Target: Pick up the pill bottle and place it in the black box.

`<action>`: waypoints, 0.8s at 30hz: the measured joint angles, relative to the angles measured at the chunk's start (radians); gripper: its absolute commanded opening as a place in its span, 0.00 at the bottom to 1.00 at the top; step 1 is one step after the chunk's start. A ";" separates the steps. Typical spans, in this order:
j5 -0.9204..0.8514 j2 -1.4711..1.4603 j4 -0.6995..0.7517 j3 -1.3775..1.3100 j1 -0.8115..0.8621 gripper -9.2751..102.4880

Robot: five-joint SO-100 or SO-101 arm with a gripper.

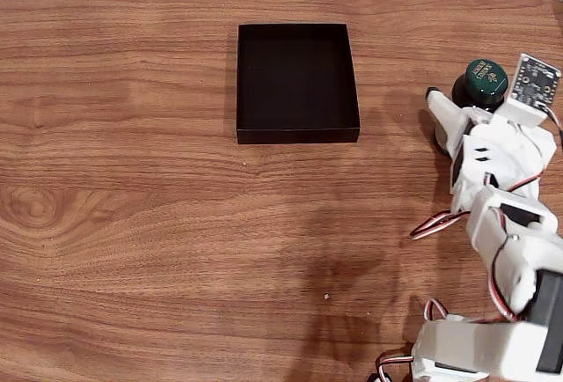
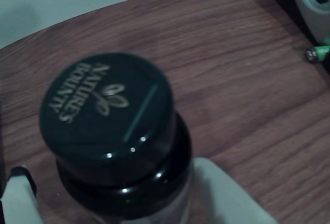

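Bottle work has barely begun: my gripper (image 1: 459, 111) brackets the pill bottle (image 1: 485, 80) near the tabletop's right edge, grip uncertain; the black box (image 1: 297, 83) waits empty.

Bench (image 1: 132, 179), wood grain: three items.
Black box (image 1: 297, 83) upper centre; pill bottle (image 1: 485, 83) far right, pincer (image 1: 457, 105) around it.

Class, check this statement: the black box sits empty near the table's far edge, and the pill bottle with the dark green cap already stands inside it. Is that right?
Not quite. The black box is empty, but the pill bottle stands on the wooden table well to the right of it, beside the gripper, as the fixed view shows. Its dark green cap is right, as the wrist view shows.
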 measured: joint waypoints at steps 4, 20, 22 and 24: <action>-0.009 -0.086 -0.110 -0.011 -0.028 0.42; -0.018 -0.319 -0.296 -0.092 -0.052 0.41; -0.020 -0.341 -0.304 -0.109 -0.052 0.41; -0.023 -0.360 -0.308 -0.126 -0.054 0.41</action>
